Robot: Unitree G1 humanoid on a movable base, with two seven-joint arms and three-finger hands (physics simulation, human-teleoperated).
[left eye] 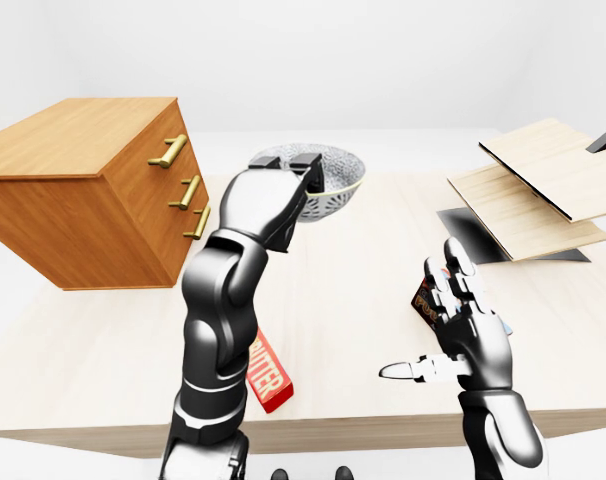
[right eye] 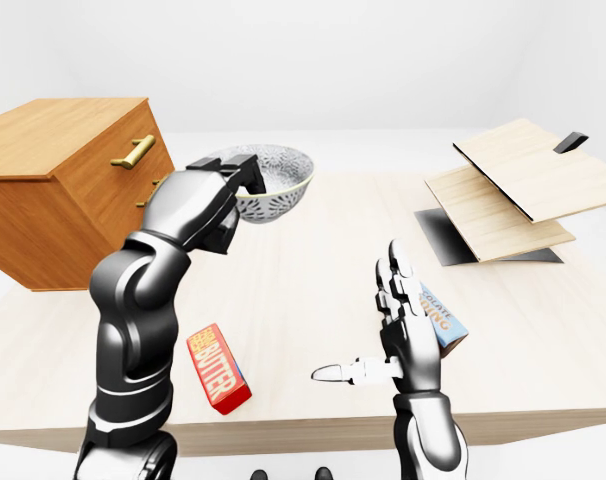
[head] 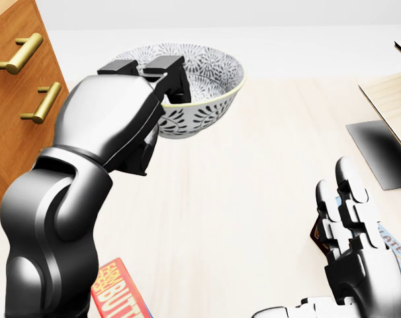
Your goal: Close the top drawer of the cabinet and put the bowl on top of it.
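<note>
2 black-and-silver hands are showing over a pale wooden table [left eye: 363, 250]. The left hand [head: 147, 83] is gripping the near rim of the patterned bowl [head: 204, 79], fingers hooked over the edge, and the bowl is sitting tilted at the upper middle of the head view, just right of the wooden cabinet [left eye: 83, 190]. The cabinet is filling the upper left of the left-eye view; its 3 brass handles [left eye: 169, 152] are lining up down one face, and all drawers are looking flush. The right hand [right eye: 398, 330] is hovering at the lower right of the right-eye view, fingers spread and grasping nothing, with a small snack packet [right eye: 445, 318] lying just behind it. A red butter box [right eye: 218, 368] is lying at the lower left of the table. Light wooden boards [left eye: 543, 185] are leaning over a dark mat [left eye: 473, 232] at the upper right.
</note>
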